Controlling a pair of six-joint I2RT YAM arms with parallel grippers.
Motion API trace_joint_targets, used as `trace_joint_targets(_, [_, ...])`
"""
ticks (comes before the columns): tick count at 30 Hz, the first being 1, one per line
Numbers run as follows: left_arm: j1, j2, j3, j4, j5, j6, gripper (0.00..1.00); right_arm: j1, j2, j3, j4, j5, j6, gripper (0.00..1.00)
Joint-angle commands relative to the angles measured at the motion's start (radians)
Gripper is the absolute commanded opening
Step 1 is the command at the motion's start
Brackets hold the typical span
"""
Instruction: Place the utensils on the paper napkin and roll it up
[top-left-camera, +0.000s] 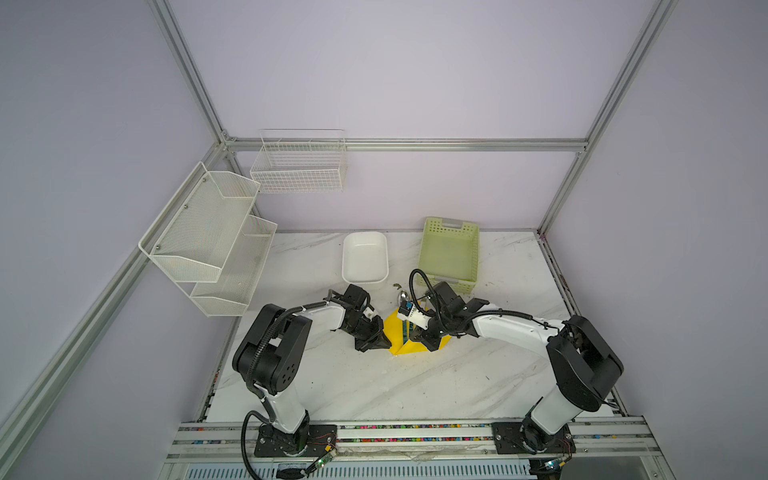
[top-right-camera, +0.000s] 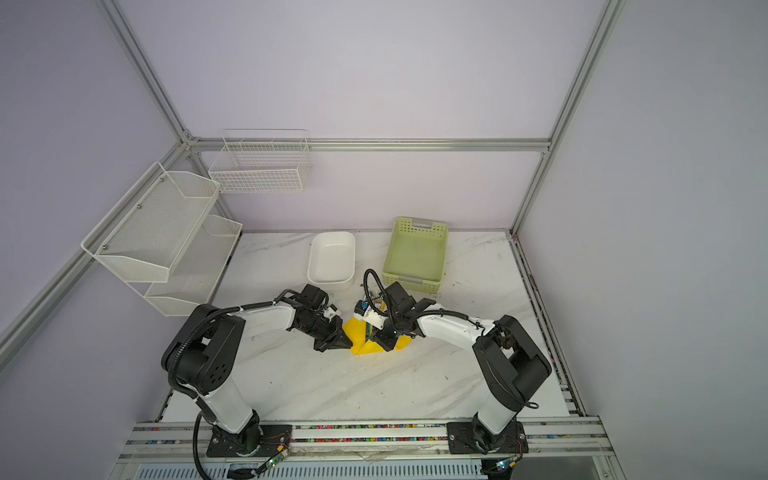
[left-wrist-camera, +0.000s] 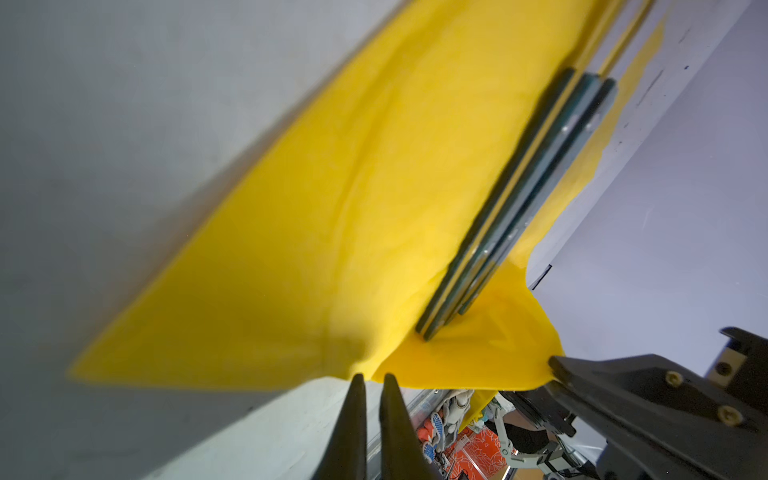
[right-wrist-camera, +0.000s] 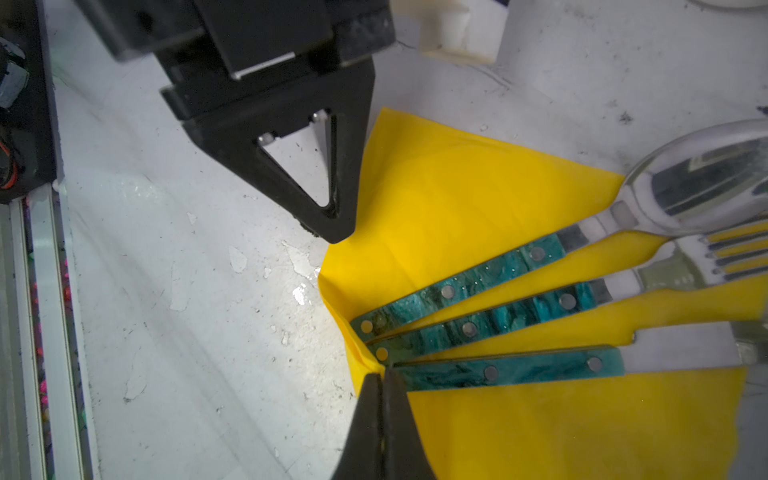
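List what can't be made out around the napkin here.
- Utensils: in both top views mostly hidden under the right arm; blurred in the left wrist view.
- Ends of the fork and the third utensil: right wrist view, cut off by the frame edge.
- Whether the left gripper pinches the paper napkin: left wrist view, paper meets its tips, too blurred.

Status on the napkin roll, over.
Both shut: left gripper, right gripper, pinching raised edge of paper napkin. Three utensils on it, handles fanned, not rolled yet. Nothing blocking.
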Motion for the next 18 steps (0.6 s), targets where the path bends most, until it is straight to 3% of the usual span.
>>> trace_joint_targets(1, [-0.001, 0.011, 0.1, -0.064, -0.046, 0.059, 0.1, -0.004, 0.006, -0.006, 0.009, 0.017, -0.035, 0.0])
trace_joint_targets(18, [-0.001, 0.017, 0.15, -0.122, -0.081, 0.089, 0.09, -0.015, 0.061, 0.019, 0.037, 0.058, -0.053, 0.0])
